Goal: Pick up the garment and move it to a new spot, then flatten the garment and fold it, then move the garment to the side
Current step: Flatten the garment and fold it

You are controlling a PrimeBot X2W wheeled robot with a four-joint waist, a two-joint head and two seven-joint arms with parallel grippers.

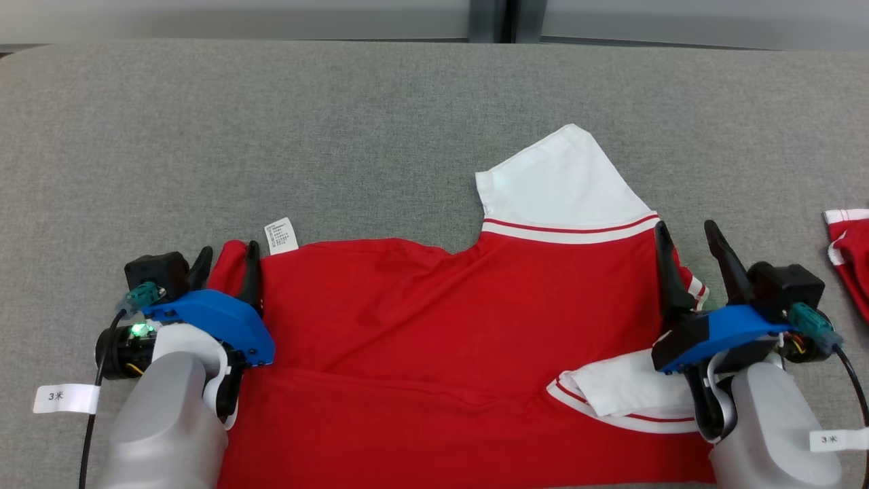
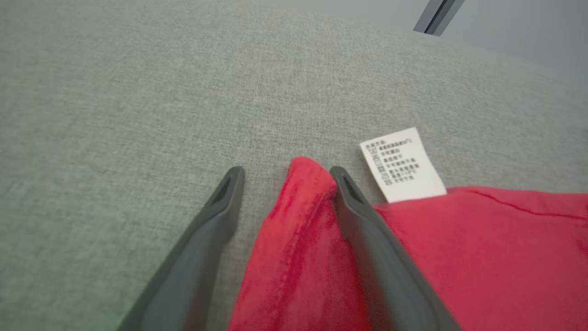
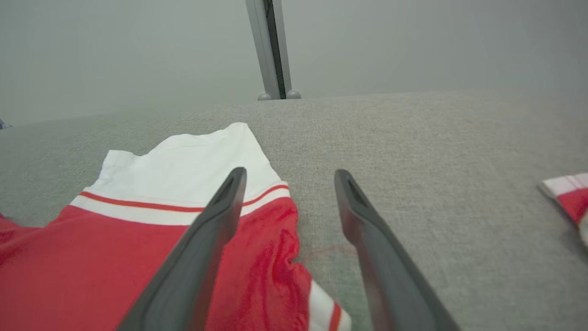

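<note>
The head view looks forward and down from above the near edge of the surface (image 1: 380, 122), reaching its far edge and the wall (image 1: 204, 20) behind. The left wrist view sits low and close behind the left tool (image 2: 285, 171), facing the far edge. It shares the white label (image 2: 402, 165) on the garment (image 2: 482, 257) with the head view. The right wrist view, equally low behind the right tool (image 3: 289, 172), also faces the far edge, sharing the white sleeve (image 3: 193, 165) and a second red-and-white cloth (image 3: 567, 193) near the right edge.

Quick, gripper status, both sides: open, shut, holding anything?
Left gripper: open, astride a red corner of the garment, gripping nothing.
Right gripper: open, astride the garment's side edge, gripping nothing.
</note>
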